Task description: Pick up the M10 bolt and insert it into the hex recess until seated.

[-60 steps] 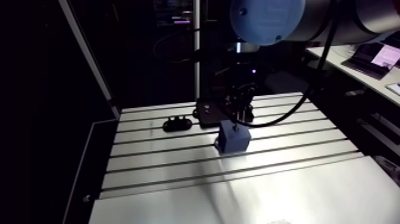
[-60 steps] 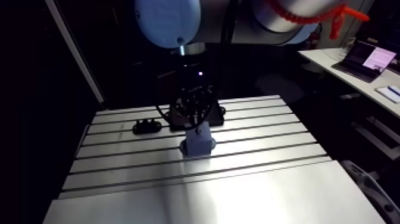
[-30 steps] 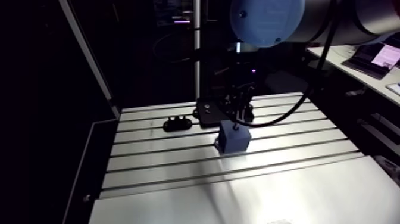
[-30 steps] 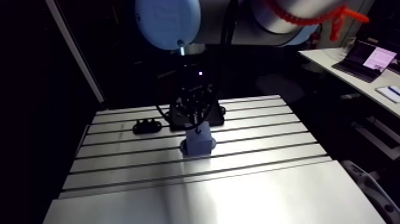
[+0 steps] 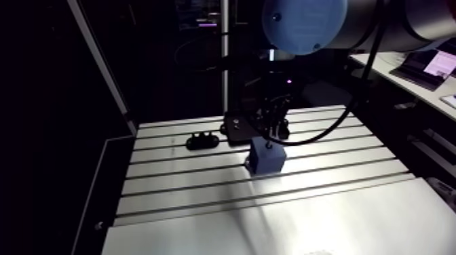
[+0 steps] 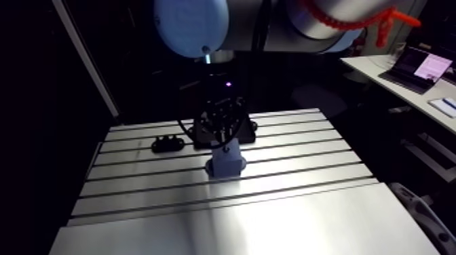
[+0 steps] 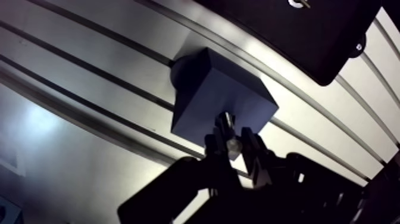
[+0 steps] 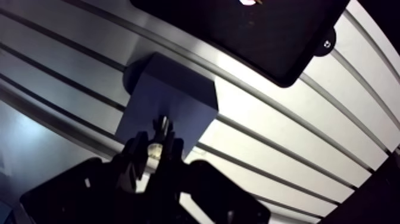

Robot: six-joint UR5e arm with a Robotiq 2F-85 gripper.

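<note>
Gripping the M10 bolt over the blue block

Clamped between the jaws, the M10 bolt [image 7: 230, 138] sits with its pale head pinched at the tips and its dark shank pointing away from them, toward the blue block [image 7: 208, 95]. The jaws stand only narrowly apart, pressed on the bolt from both sides, and hold nothing else. In the wrist view the shank's end lies over the block's top face, near its middle. Whether it touches that face cannot be told, and the shank covers the spot it points at.

The block stands upright on the slotted bench [image 7: 89, 59], straddling one of the grooves. Ahead of the jaws, beyond the block and just apart from it, a flat black plate [image 7: 297, 30] lies on the bench. The arm view shows the jaws directly above the block, the plate behind it, and a small black piece [image 5: 202, 141] lying beside the plate, well apart from the block.
</note>
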